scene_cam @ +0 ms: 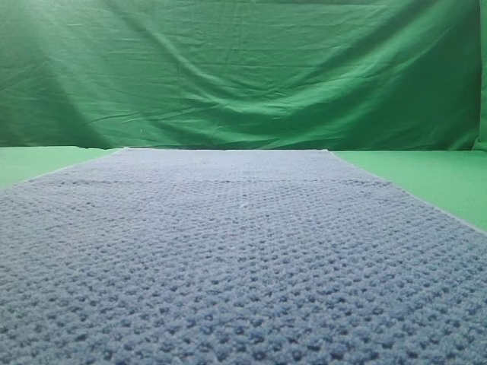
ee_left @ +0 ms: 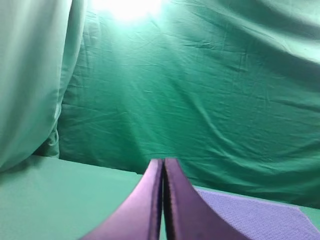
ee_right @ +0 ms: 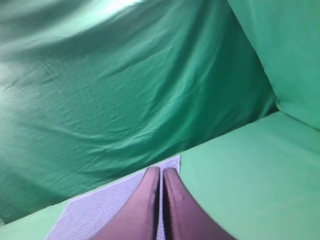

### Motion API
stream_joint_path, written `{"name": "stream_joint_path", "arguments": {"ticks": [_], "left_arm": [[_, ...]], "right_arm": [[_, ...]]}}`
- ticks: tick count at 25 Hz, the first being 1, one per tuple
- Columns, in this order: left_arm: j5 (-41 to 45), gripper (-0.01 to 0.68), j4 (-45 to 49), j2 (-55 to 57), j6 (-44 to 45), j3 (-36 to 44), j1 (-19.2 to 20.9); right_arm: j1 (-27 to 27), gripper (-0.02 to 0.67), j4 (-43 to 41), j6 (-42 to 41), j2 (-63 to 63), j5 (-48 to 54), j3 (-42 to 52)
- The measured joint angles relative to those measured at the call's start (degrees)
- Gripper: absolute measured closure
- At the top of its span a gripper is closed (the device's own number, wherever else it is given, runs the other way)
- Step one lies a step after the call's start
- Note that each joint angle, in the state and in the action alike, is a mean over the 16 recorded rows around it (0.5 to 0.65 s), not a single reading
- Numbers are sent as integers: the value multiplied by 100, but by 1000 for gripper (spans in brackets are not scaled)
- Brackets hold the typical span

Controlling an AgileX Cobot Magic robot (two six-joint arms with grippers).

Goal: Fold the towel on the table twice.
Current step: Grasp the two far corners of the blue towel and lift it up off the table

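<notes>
Towel (scene_cam: 243,258) flat, unfolded on desk (scene_cam: 426,179); left end effector (ee_left: 163,200) and right end effector (ee_right: 161,200) closed, empty, above towel; uneven corner grabs risk skewed fold.

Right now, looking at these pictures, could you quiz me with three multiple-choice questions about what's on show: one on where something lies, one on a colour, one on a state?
1. Where does the towel lie?
A. Spread flat on the table
B. Hung on the backdrop cloth
C. Rolled up at the table's edge

2. What colour is the towel?
A. Red
B. Blue-grey
C. Yellow

3. How do the jaws of the left tool and the right tool stand?
A. Both wide open
B. Only one closed
C. Both closed, holding nothing

Answers: 1 A, the high view shows it lying unfolded on the green surface. 2 B, its waffle knit reads blue-grey. 3 C, each wrist view shows fingers pressed together in the air.
</notes>
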Motion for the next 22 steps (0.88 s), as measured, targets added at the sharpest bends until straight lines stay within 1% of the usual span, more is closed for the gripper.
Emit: {"name": "stream_joint_path", "arguments": {"ticks": [7, 13, 16, 22], "left_arm": [[1038, 673, -88, 640, -28, -780, -493], [1425, 673, -256, 972, -29, -997, -918], [1547, 673, -323, 1065, -29, -1067, -1044], [1870, 673, -353, 1415, -29, -1319, -1159]], "right_arm": [[12, 649, -42, -508, 1034, 981, -838], [27, 649, 30, -839, 1727, 1602, -1265], [35, 649, 84, -988, 1962, 1846, -1495], [43, 649, 68, -1094, 2427, 2204, -2078]]}}
